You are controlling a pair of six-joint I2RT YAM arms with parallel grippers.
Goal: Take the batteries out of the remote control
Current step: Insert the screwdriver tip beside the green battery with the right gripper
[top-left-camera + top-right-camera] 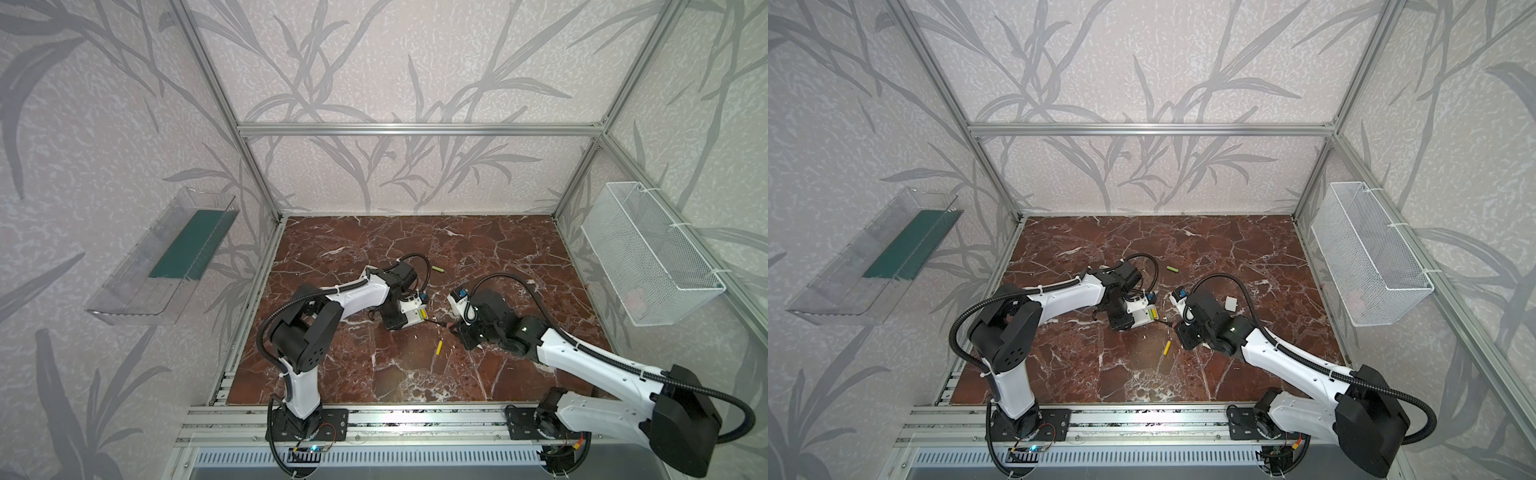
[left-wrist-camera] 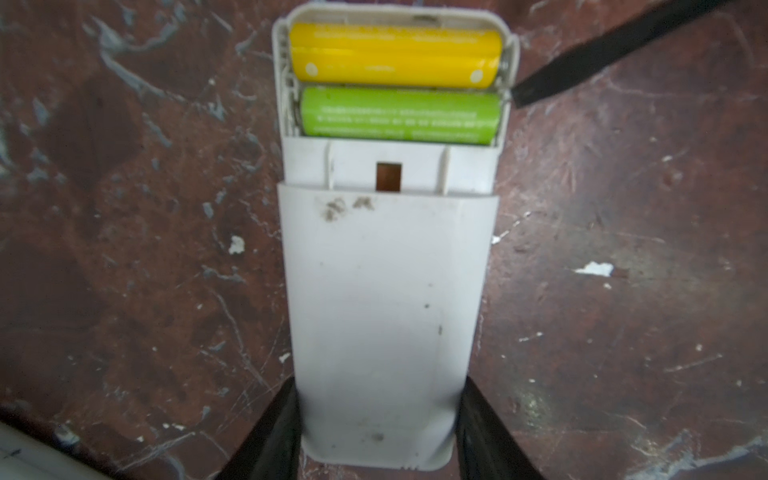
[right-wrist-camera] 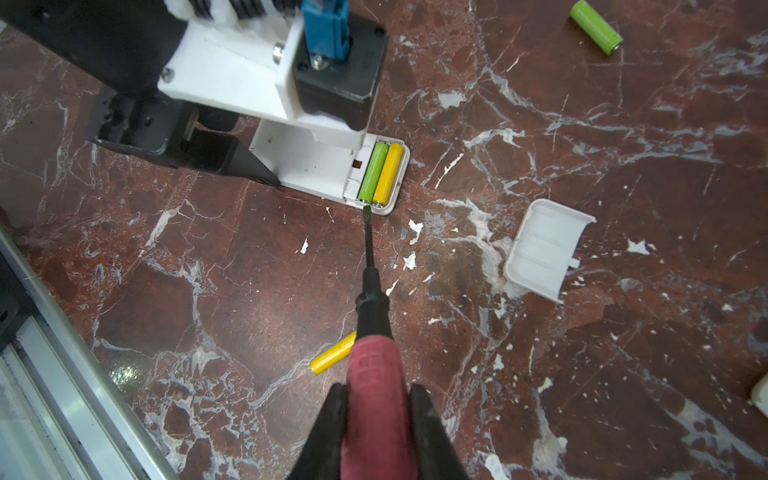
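Batteries [image 2: 395, 50] number four: two inside remote [image 2: 386, 311], two loose on table [image 3: 623, 374].

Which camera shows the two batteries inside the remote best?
The left wrist view: the yellow battery and green battery lie close up in the open remote. The right wrist view shows them smaller; both top views, only tiny coloured specks.

- Pale walls [image 1: 374, 62] papered with grey leaf sprays fill the upper frame
- Aluminium frame bars [image 1: 415, 129] cross them
- Red-brown veined marble floor [image 1: 415, 241], lower centre
- Clear shelf [image 1: 137, 270] at left, white mesh basket [image 1: 648, 257] at right
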